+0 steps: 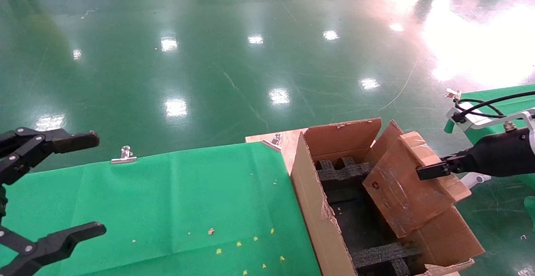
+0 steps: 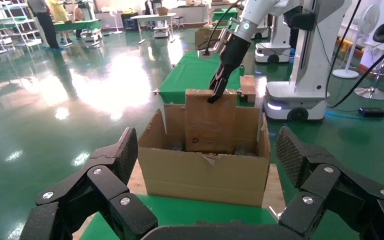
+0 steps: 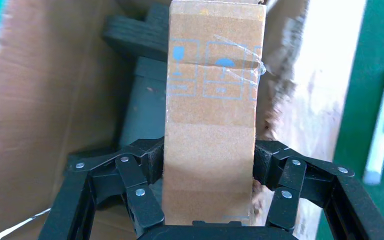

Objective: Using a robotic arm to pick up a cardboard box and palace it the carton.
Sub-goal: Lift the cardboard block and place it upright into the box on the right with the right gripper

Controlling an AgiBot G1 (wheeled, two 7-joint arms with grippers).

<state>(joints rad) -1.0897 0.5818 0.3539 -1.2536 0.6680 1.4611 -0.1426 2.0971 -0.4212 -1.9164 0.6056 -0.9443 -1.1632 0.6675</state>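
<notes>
Evidently light and stiff: cardboard box (image 1: 407, 188) held tilted from one end alone by right gripper (image 3: 207, 187), no sag visible. Clamped across broad faces near upper end, pads (image 3: 152, 160) pressed flat against cardboard; sound place to hold, though broad faces likely flex more. Clear tape over surface, so probably a little slippery under pads; corners crushable if knocked on carton wall.

Small, flat, rectangular, brown. Tape glossy over seams, small recycling mark on broad face, blue handling symbols printed on narrow face toward wrist camera.

Position: lower end already inside carton (image 1: 311, 209), upper end raised above rim, leaning toward far-right flap. Black foam inserts (image 1: 340, 171) below and beside; whether box touches foam, cannot tell. Carton large, corrugated, flaps ragged, standing at edge of green cloth table (image 1: 167, 209).

Left gripper (image 1: 54, 192) parked over the cloth, well apart from carton, fingers (image 2: 112, 165) spread wide, holding nothing.

Judged: placing step nearly done; lowering and release remaining.
</notes>
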